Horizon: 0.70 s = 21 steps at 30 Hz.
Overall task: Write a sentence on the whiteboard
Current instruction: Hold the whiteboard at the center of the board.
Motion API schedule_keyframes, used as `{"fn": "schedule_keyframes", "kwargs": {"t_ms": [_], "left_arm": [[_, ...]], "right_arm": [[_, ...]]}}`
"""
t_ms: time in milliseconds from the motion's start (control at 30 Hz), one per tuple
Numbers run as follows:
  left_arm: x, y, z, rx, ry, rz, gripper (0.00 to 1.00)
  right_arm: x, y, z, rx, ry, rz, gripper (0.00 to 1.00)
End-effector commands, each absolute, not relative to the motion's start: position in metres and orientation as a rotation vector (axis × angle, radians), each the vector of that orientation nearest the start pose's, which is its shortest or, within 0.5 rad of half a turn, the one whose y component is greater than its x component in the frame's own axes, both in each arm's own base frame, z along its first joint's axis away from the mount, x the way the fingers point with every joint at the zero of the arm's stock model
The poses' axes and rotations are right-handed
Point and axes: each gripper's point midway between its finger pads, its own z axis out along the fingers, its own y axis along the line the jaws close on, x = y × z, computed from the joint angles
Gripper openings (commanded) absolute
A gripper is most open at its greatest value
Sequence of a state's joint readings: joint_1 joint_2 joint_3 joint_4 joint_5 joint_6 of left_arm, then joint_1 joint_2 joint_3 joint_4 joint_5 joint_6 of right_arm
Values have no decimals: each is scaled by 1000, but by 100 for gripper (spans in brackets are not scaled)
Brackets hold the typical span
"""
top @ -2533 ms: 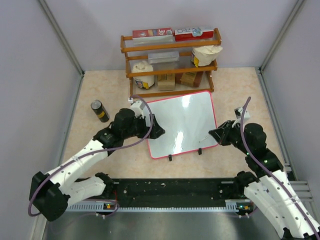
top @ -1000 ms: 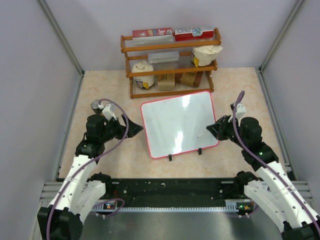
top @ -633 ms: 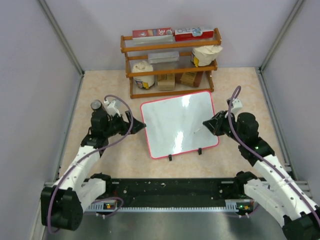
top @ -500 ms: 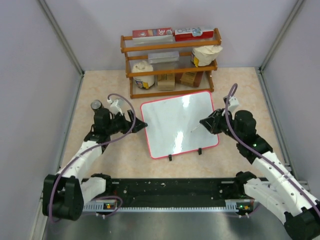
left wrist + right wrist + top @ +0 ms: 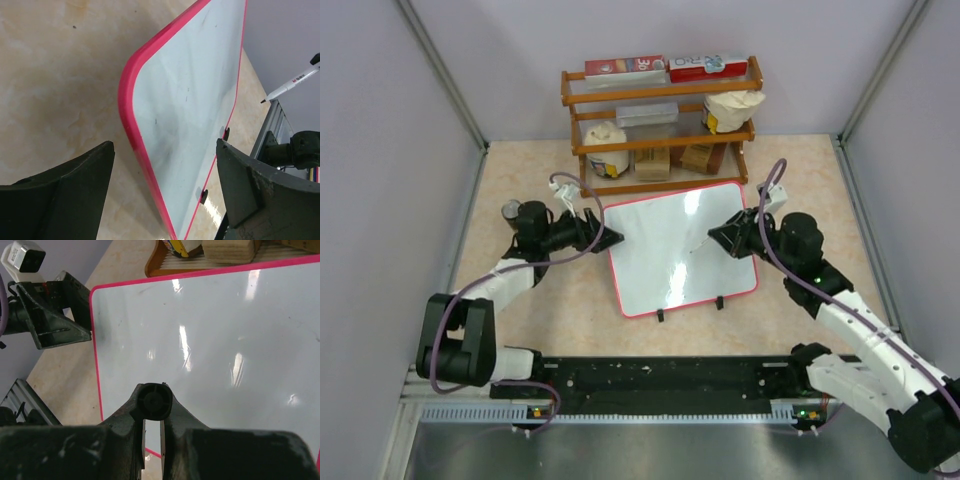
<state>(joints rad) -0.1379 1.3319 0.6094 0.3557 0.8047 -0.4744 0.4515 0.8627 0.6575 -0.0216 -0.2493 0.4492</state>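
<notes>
Top external view shows us the whiteboard [image 5: 678, 250] lying on the table [image 5: 790, 170], about in the middle and turned a little. It has a thin red frame [image 5: 616, 268] all around. Two small black tabs [image 5: 661, 316] sit on the edge closest to the arm bases. Just behind the board stands a wooden rack [image 5: 660, 95] with boxes and bags on its shelves. A dark can [image 5: 510, 209] stands on the table close to the left arm. We see the left gripper [image 5: 610, 238] right at the left edge of the board, near its far corner. In the left wrist view its two fingers [image 5: 60, 195] are spread wide apart, with nothing between them. The red rounded corner of the board shows ahead in the gap, but we cannot tell if the fingers touch it. The right gripper [image 5: 728, 234] hangs over the right side of the board and is pinching a pen [image 5: 292, 81]. The pen is white with a dark tip, and the tip points down toward the board. The tip does not touch the white face. In the right wrist view we look down the round black end of the pen, with a finger pressed against each side. Past it we see the shiny white board with bright spots of light on it.
</notes>
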Motion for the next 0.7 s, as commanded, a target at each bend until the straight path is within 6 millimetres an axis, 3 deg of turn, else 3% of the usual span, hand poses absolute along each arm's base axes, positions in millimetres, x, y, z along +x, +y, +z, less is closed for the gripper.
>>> {"fn": "schedule_keyframes", "kwargs": {"t_ms": [0,167,333,667], "left_arm": [[324,-195,186,446,1809,-1217,84],[316,-200,181,541,1787,-1272,64],[308,-202,174,577,1746,-1325,63],[303,-200,168,591,1725,-1384,42]], "right_arm": [[270,216,284,-262,1685,945,0],[272,228,298,-308,1637,980,0],[273,243,307,-362,1605,1021,0],[281,277,322,-433,1537,1060,0]]}}
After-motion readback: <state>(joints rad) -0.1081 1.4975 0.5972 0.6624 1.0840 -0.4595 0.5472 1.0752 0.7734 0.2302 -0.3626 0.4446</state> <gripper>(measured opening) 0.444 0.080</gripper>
